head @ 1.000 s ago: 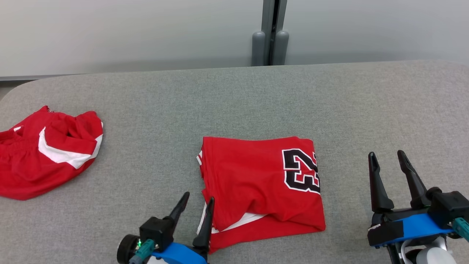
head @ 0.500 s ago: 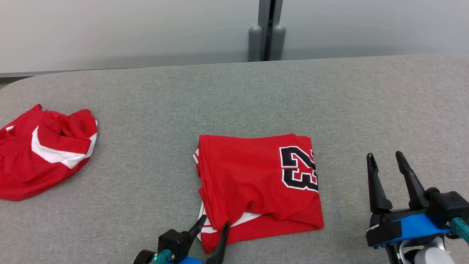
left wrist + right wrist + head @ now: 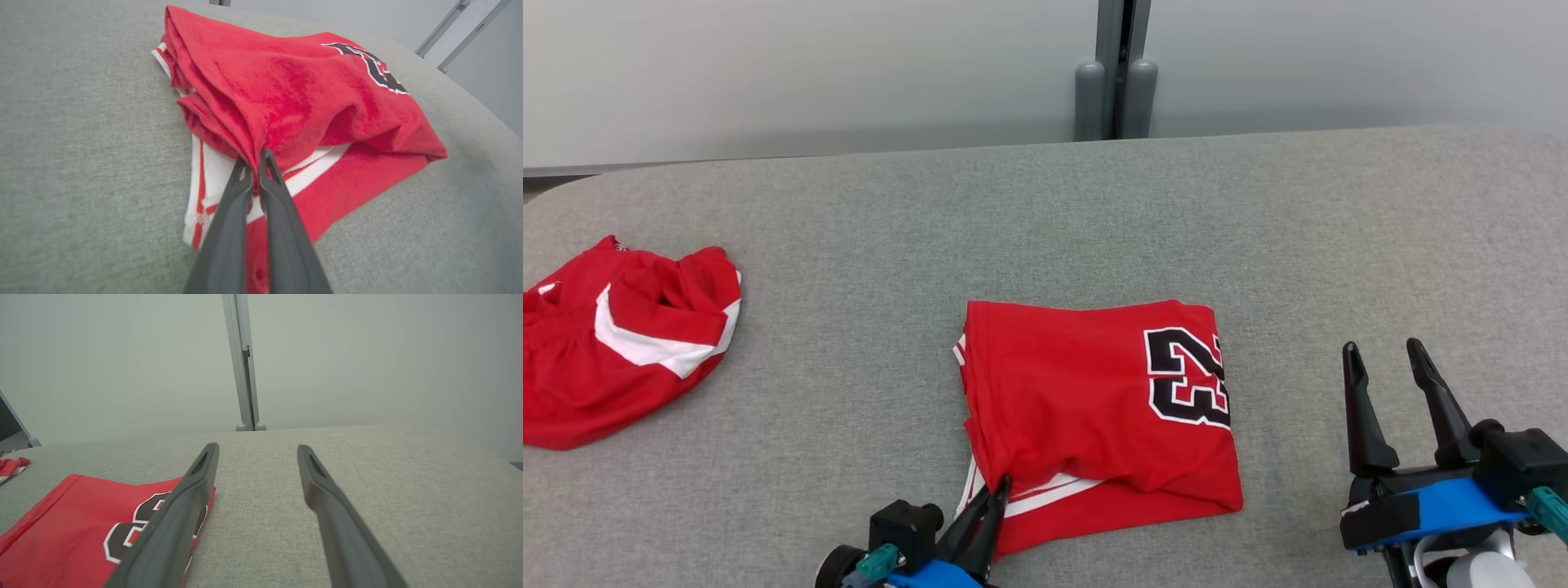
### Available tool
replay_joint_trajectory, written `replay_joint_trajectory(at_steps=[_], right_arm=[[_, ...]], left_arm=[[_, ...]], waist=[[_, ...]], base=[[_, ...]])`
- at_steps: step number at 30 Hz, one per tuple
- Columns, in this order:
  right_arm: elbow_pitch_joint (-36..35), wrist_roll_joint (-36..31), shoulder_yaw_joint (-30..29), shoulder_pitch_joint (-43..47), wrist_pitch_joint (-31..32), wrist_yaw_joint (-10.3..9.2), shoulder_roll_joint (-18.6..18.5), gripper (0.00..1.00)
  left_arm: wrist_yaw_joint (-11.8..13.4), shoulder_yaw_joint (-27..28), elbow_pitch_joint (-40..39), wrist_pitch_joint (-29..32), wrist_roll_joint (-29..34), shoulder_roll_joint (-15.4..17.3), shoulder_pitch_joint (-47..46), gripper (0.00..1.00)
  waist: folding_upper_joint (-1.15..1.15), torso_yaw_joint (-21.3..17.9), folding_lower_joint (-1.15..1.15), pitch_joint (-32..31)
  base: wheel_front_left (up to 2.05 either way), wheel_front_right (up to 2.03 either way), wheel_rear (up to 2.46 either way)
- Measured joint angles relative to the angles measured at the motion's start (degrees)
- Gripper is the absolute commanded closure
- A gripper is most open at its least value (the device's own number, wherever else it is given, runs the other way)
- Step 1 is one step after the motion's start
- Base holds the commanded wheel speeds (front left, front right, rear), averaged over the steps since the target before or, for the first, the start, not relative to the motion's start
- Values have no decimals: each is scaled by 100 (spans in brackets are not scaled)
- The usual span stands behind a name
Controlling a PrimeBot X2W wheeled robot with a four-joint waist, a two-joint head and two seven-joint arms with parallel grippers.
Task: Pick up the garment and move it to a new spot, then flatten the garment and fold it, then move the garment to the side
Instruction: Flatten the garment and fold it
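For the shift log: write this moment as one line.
phase: grasp for straightening | left gripper: shut on folded jersey, near corner | right gripper: open, holding nothing

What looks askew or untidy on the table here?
The folded red jersey is not square: its near-left corner is bunched up where the left gripper pinches it, and white trim pokes out from under the top layer along the near edge. A second red garment lies crumpled at the left end of the table.

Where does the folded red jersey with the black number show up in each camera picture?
Head view: folded red jersey lies centre, slightly low.
Left wrist view: jersey across the upper middle.
Right wrist view: jersey at the lower left corner.
Shared landmark: its black number 23.
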Motion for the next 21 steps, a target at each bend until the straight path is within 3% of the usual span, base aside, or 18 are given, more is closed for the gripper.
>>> replay_joint_trajectory(at_steps=[14,16,17,21], right_arm=[[224,15,-110,52,-47,0,0,0],[265,15,-111,52,-53,0,0,0],[278,15,-107,51,-58,0,0,0],[318,14,-66,31,-88,0,-7,0]], left_arm=[[190,43,-725,364,-178,315,422,100],[223,51,-771,320,-189,282,431,15],[267,62,-801,250,-185,268,431,0],[442,234,-939,-204,-89,265,376,0]], waist=[[0,135,0,-33],[0,140,0,-35],[0,139,0,-38],[0,125,0,-68]], base=[[0,0,0],[0,0,0],[0,0,0],[0,0,0]])
